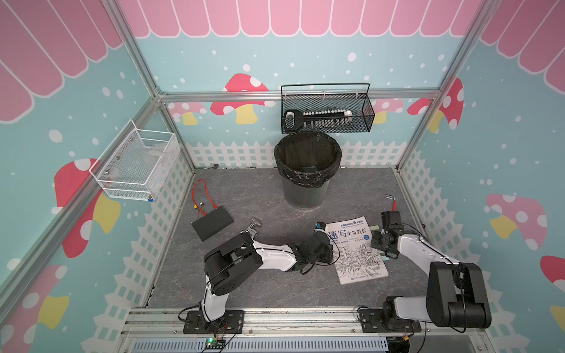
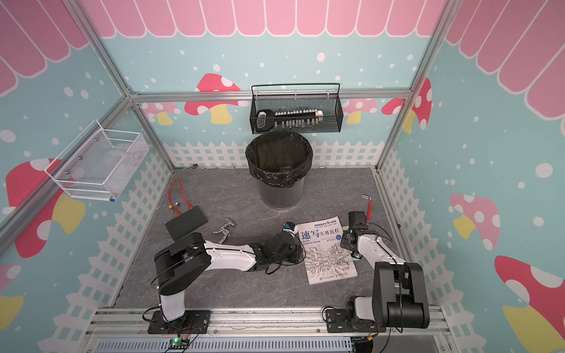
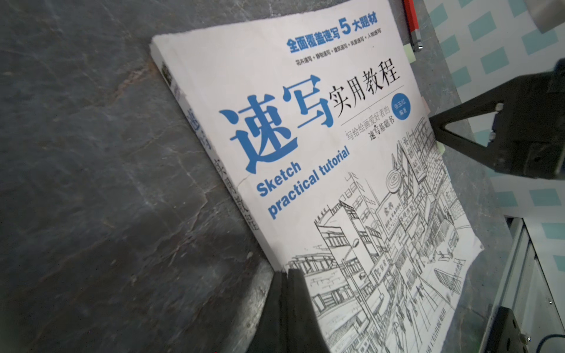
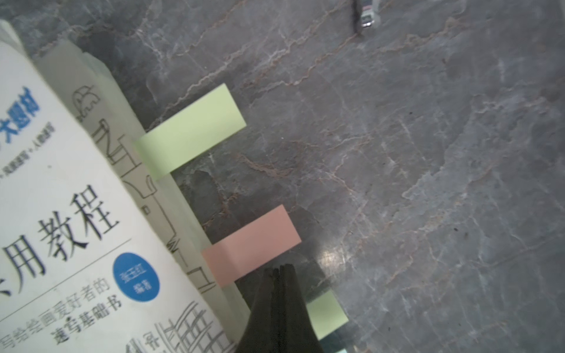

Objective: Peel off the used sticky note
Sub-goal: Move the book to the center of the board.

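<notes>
Right pincer [image 4: 279, 270] pressed together at the pink sticky note [image 4: 250, 244] jutting from the book [image 4: 61, 198], near the right edge of the tabletop [image 1: 244, 287].
We risk slipping off or tearing it; the book drags if our closed left pincer [image 3: 287, 275] presses too lightly.

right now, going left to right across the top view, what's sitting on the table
In a top view: black box → metal fitting → bin → book → red-handled tool
</notes>
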You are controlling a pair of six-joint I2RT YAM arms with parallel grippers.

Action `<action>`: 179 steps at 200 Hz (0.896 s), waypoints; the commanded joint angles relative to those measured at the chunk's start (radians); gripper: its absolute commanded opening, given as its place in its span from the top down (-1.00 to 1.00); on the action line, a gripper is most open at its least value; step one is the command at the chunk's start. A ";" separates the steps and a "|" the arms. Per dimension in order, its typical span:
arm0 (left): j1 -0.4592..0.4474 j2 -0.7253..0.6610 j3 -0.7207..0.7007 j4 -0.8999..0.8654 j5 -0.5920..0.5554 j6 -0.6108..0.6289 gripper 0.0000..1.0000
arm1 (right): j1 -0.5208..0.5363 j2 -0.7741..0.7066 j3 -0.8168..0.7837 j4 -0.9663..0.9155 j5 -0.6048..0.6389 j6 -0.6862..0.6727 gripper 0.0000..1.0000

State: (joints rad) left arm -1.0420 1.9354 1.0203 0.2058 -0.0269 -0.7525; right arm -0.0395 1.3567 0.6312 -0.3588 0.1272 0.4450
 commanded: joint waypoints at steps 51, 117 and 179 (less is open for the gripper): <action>0.036 0.019 0.011 -0.047 -0.017 -0.015 1.00 | 0.099 -0.074 -0.058 0.006 -0.140 0.017 1.00; 0.084 0.000 -0.028 -0.095 -0.019 -0.022 1.00 | 0.305 -0.080 -0.077 0.020 -0.145 0.134 1.00; 0.112 -0.042 -0.107 -0.123 -0.043 -0.034 1.00 | 0.430 0.050 -0.041 0.092 -0.129 0.194 1.00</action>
State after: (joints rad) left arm -0.9363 1.8980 0.9680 0.1764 -0.0608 -0.7677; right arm 0.3340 1.3289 0.5869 -0.2848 0.0547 0.5938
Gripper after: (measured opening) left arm 0.042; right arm 0.044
